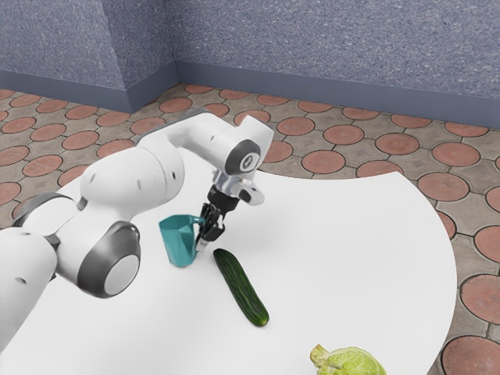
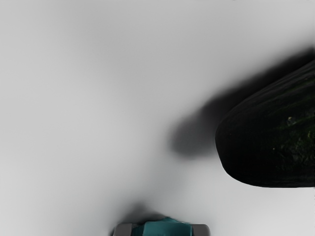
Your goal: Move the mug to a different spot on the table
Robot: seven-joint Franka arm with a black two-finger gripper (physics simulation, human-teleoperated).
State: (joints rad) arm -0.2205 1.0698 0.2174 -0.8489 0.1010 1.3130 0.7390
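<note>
The gripper [image 1: 209, 228] is clamped on the handle of the mug [image 1: 181, 242], so the grasp looks made. Next it likely needs a lift and carry to bare table [image 1: 351, 234], steering clear of the cucumber [image 1: 241, 287] just beside it. The mug is teal and upright, apparently resting on the table.

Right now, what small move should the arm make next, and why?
Probably lift straight up a little. The claw seems shut on the mug at its side, and the cucumber lies close beside it on the table, so sliding sideways could knock it.
</note>
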